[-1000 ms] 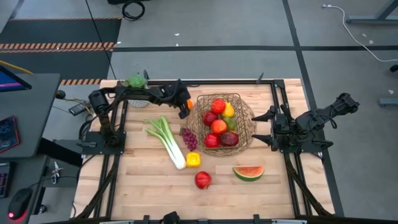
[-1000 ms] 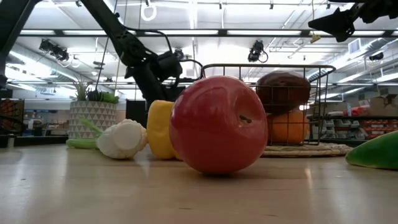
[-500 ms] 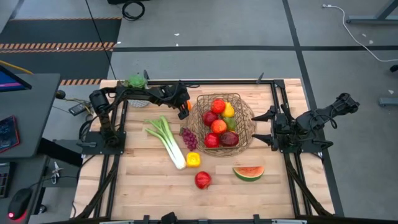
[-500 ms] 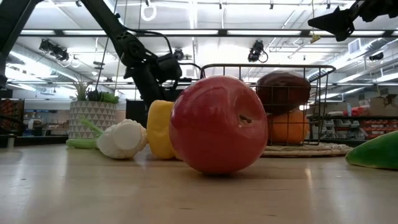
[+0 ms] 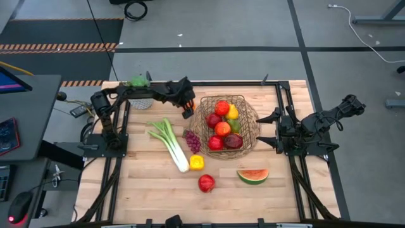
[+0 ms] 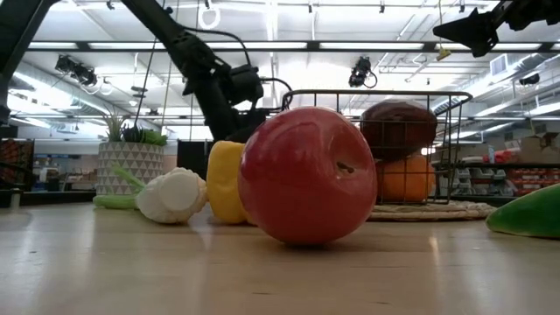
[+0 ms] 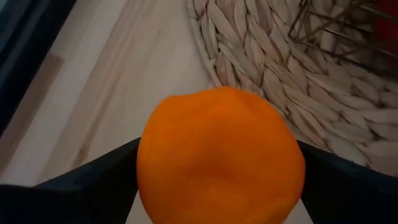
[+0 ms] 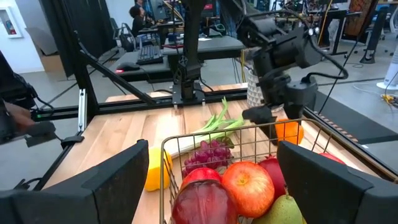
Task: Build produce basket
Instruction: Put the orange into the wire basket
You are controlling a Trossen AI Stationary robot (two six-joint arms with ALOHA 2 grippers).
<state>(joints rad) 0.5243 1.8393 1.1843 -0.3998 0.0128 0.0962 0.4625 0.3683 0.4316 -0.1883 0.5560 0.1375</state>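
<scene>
High view: left fingers (image 5: 187, 108) clamped on an orange (image 7: 221, 155) just beside the basket (image 5: 249, 128), above the desk (image 5: 152, 190). Right fingers (image 5: 273, 129) wide, empty, beside the basket's other side.

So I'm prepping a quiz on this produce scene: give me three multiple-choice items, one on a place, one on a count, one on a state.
1. Where is the watermelon slice?
A. in the basket
B. on the table
C. in a claw

2. How many red apples lie loose on the table?
A. one
B. two
C. three

3. What does the left claw hold?
A. nothing
B. grapes
C. an orange

Answers:
1 B, it lies on the wood, apart from the basket.
2 A, a single red apple.
3 C, the orange sits between its fingers.
</scene>
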